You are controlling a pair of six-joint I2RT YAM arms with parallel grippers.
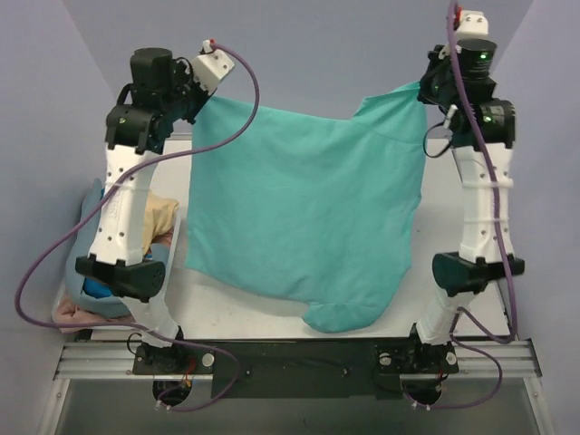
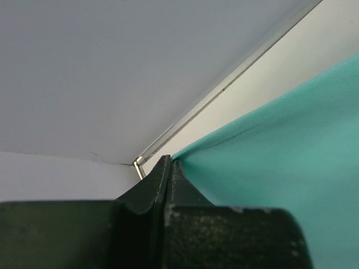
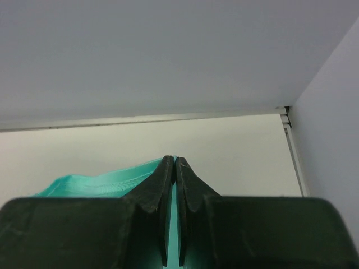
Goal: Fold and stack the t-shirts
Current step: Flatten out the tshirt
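Observation:
A teal-green t-shirt (image 1: 299, 199) hangs spread between my two grippers, its lower part draped on the white table (image 1: 408, 299) with one sleeve near the front edge. My left gripper (image 1: 201, 98) is shut on the shirt's far left corner. In the left wrist view the left gripper (image 2: 170, 163) pinches the cloth edge (image 2: 280, 168). My right gripper (image 1: 426, 98) is shut on the far right corner. In the right wrist view the right gripper (image 3: 175, 162) has teal hem (image 3: 101, 182) between its closed jaws. The other t-shirts lie in a heap at the left.
The heap by the left arm holds a grey-blue shirt (image 1: 89, 213), a tan one (image 1: 161, 217), a bright blue one (image 1: 95, 290) and a pink one (image 1: 77, 313). Lavender walls close in the back and both sides. A metal rail (image 1: 299, 358) runs along the near edge.

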